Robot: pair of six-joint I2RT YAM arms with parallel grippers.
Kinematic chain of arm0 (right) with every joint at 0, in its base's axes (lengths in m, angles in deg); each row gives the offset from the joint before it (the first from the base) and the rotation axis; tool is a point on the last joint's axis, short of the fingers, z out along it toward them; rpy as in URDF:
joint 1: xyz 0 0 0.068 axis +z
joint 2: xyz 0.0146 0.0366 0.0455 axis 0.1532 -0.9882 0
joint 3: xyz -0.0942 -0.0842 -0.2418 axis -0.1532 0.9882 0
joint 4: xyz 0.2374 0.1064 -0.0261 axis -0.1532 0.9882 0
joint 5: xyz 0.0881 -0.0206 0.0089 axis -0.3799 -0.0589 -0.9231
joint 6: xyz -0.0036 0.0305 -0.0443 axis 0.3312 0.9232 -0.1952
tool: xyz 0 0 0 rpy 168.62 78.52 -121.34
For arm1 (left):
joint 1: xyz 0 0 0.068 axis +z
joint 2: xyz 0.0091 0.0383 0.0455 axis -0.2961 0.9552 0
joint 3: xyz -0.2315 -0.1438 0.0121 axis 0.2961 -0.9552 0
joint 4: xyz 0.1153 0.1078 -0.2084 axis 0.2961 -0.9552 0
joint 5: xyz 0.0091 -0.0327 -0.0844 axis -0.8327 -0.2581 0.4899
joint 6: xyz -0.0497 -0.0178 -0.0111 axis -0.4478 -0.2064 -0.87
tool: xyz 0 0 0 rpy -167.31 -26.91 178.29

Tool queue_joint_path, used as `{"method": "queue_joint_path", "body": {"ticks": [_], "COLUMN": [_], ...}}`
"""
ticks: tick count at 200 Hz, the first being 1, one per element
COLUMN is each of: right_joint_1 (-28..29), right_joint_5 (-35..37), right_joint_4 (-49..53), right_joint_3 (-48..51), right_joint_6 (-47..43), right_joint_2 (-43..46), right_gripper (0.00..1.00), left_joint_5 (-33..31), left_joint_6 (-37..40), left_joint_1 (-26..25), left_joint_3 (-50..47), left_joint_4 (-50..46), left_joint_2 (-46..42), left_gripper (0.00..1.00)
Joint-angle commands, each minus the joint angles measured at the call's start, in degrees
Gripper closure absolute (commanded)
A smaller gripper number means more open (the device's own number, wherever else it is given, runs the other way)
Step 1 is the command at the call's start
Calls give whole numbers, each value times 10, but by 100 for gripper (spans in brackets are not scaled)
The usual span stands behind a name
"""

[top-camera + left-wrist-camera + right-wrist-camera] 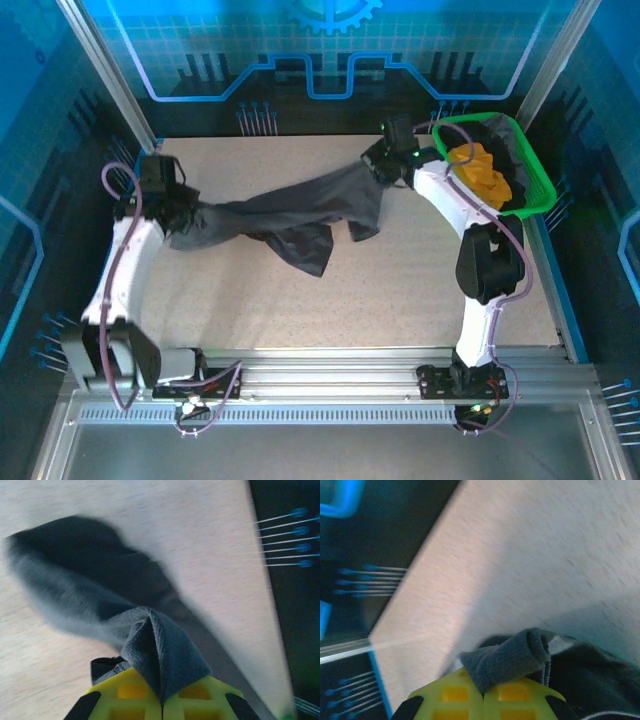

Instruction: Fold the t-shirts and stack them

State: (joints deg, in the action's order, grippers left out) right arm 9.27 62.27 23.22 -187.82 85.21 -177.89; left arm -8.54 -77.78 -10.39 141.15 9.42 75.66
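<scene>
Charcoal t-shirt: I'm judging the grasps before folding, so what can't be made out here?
- Top view: where on the charcoal t-shirt the left gripper and right gripper pinch; fabric is bunched.
- Left wrist view: shirt's far end blurred.
- Right wrist view: frame edge cuts off the fingers.

Green plastic basket (pixel 538 165); bright orange fabric tee (pixel 485 175) inside; charcoal-black fabric t-shirt (pixel 290 215) to its left; beige speckled tabletop (pixel 400 290).

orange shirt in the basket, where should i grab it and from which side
Pinch the bunched fold on top of the orange shirt, coming down from above: it lies heaped in the green basket, whose walls likely block a sideways approach.
</scene>
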Motion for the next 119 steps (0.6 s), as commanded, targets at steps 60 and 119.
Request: {"method": "queue_joint_path", "body": {"ticks": [60,119], "right_joint_1": [-70,-55], "right_joint_5": [0,72], "right_joint_4": [43,85], "right_joint_3": [-356,-20], "right_joint_6": [-145,-113], "right_joint_2": [-45,185], "right_gripper": [100,100], "left_joint_5": [100,24], "left_joint_6": [-14,-38], "left_joint_1": [71,42], "left_joint_3": [481,231], "left_joint_4": [90,50], "left_joint_2": [179,1], "left_gripper": [100,100]}}
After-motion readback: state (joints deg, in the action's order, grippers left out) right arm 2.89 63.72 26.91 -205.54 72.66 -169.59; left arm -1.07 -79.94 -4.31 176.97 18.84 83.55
